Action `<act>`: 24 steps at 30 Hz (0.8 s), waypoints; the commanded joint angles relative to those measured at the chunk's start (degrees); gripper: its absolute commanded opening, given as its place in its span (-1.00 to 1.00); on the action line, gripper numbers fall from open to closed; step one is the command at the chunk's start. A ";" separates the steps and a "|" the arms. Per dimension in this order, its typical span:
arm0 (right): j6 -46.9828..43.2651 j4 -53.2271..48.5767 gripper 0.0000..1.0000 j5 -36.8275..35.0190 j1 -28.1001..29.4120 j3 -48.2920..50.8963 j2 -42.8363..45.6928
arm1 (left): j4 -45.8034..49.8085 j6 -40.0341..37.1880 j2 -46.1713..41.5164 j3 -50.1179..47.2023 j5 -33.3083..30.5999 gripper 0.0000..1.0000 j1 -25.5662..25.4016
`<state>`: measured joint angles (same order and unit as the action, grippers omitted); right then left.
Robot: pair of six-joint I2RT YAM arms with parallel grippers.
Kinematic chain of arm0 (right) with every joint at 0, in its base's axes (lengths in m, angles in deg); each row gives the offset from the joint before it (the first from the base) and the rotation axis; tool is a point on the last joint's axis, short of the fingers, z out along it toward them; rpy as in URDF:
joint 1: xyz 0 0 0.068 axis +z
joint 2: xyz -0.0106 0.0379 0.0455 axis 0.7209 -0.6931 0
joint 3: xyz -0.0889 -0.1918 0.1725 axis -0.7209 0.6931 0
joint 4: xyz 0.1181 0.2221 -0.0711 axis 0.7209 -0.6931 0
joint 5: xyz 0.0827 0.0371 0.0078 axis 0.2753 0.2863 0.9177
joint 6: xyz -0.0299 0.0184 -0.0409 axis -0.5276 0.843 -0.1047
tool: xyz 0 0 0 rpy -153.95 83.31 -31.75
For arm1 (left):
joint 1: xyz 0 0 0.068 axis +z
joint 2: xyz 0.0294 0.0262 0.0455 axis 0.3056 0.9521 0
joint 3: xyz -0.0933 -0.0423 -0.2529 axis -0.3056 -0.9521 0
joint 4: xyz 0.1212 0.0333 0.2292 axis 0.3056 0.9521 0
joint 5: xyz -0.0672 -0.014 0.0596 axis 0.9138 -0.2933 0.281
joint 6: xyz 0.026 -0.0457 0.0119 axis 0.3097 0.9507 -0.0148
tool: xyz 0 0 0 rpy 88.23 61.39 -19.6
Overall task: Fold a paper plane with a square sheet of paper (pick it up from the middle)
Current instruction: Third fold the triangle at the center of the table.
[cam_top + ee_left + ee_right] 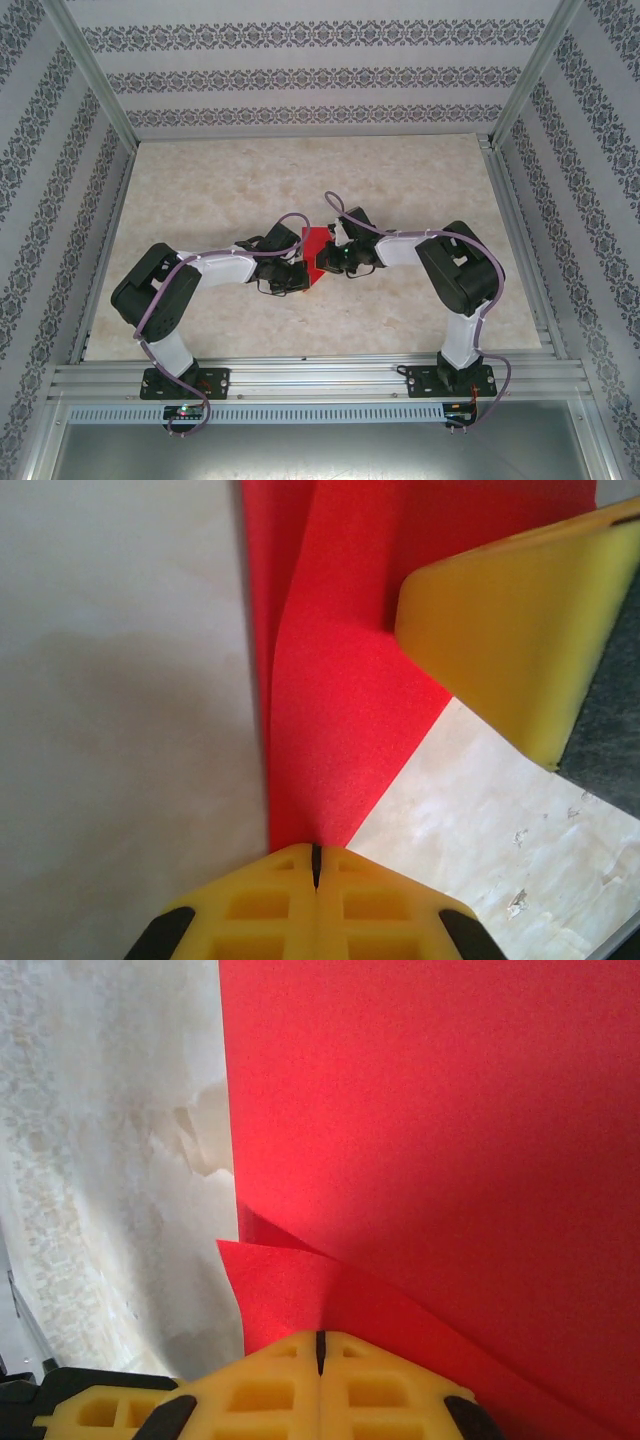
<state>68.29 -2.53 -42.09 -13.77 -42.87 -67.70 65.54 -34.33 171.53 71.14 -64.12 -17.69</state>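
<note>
The square sheet of paper [316,252] is bright red and folded into layers, lying on the table's middle between both arms. It is a creased, layered shape rather than a slim dart. In the left wrist view the paper [340,690] rises out of my left gripper [316,863], which is shut on its narrow lower end. A yellow finger of the right gripper [505,630] presses on the paper further up. My right gripper [320,1345] is shut on a folded flap of the paper [430,1130]. From above, the left gripper [299,264] and the right gripper [329,258] meet at the sheet.
The beige marbled table [300,180] is fenced by patterned walls and aluminium posts [95,85]. A metal rail [320,380] runs along the near edge by the arm bases. Purple cables loop over both arms.
</note>
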 commanded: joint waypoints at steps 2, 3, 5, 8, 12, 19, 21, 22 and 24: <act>1.09 -1.27 -1.00 -2.10 -0.62 0.68 -2.52 | 6.46 -0.93 -1.74 1.57 -1.65 -1.00 0.94; 0.94 -1.71 -1.00 -2.29 -0.71 0.85 -2.69 | 6.08 -0.73 -2.14 2.23 -1.37 -1.00 0.94; 0.79 -2.04 -1.00 -2.44 -0.94 1.19 -2.87 | 4.77 -0.28 -2.43 3.43 -1.20 -1.00 1.03; 0.74 -2.36 -1.00 -2.68 -1.03 1.55 -2.87 | 2.53 0.36 -1.25 5.13 -1.38 -0.94 1.16; 0.74 -2.70 -1.00 -2.66 -1.11 1.48 -3.13 | 0.81 0.40 2.28 6.78 -0.99 -0.91 1.10; 0.57 -3.31 -1.00 -2.69 -1.24 1.46 -3.58 | -2.26 1.18 5.52 4.78 0.28 -1.00 1.21; 0.56 -3.46 -1.00 -2.81 -1.32 1.53 -3.66 | -2.55 1.09 5.56 3.29 0.09 -1.00 1.23; 0.57 -3.55 -1.00 -2.83 -1.33 1.56 -3.73 | -2.70 1.14 5.49 2.69 0.00 -1.00 1.25; 0.65 -4.05 -1.00 -3.16 -1.42 1.40 -3.90 | -3.02 1.08 5.24 1.05 0.32 -1.00 1.30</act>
<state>68.99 -1.98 -41.22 -14.53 -42.85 -68.27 62.81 -33.78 175.94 75.09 -63.34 -16.95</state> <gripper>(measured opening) 0.039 0.066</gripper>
